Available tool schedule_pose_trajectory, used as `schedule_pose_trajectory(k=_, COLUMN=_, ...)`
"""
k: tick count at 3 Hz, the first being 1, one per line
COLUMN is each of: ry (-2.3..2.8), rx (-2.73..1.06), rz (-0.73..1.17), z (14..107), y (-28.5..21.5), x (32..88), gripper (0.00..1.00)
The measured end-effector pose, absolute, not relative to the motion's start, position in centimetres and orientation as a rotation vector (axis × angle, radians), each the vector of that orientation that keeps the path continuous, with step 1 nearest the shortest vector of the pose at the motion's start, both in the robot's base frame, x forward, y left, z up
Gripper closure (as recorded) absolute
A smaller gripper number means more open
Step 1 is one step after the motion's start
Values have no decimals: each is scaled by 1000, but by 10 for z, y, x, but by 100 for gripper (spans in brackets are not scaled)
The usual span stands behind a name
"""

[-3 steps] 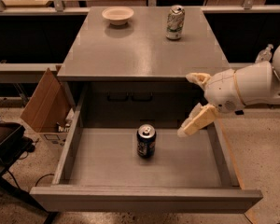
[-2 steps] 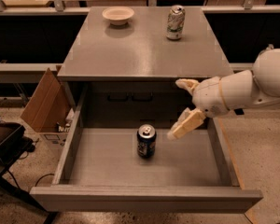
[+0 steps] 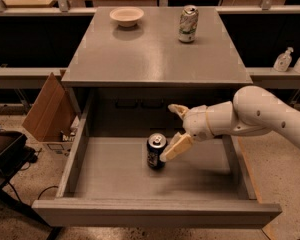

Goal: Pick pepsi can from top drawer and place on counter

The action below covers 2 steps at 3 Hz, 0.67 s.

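Observation:
The pepsi can (image 3: 155, 151), dark with a silver top, stands upright on the floor of the open top drawer (image 3: 110, 171), near its middle. My gripper (image 3: 174, 130) comes in from the right on a white arm and is open. One cream finger (image 3: 176, 147) reaches down to the can's right side, the other finger (image 3: 178, 109) points up and back, above the can. The can is not between them. The counter (image 3: 140, 54) is the grey cabinet top behind the drawer.
A cream bowl (image 3: 126, 16) and a pale white-green can (image 3: 188, 23) stand at the back of the counter. A brown cardboard box (image 3: 46, 109) leans left of the cabinet. Spray bottles (image 3: 283, 60) sit on a shelf at right. The drawer's front wall (image 3: 155, 214) is nearest the camera.
My gripper has moved left and down into the drawer, from beside the right wall to right next to the can. The can has not moved.

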State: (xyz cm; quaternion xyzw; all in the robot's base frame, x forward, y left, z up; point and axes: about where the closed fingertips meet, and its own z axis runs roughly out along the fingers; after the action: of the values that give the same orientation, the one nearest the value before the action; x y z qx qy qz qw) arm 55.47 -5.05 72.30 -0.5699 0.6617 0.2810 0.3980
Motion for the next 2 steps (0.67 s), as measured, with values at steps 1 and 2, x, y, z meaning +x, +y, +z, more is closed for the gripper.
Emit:
schedule_pose_trajectory(k=1, ry=1656, rx=-1440, rz=781, z=695, y=-33, x=550, gripper=18)
schedule_pose_trajectory(k=2, ry=1654, rx=-1455, rz=815, z=675, y=-19, x=546, gripper=41)
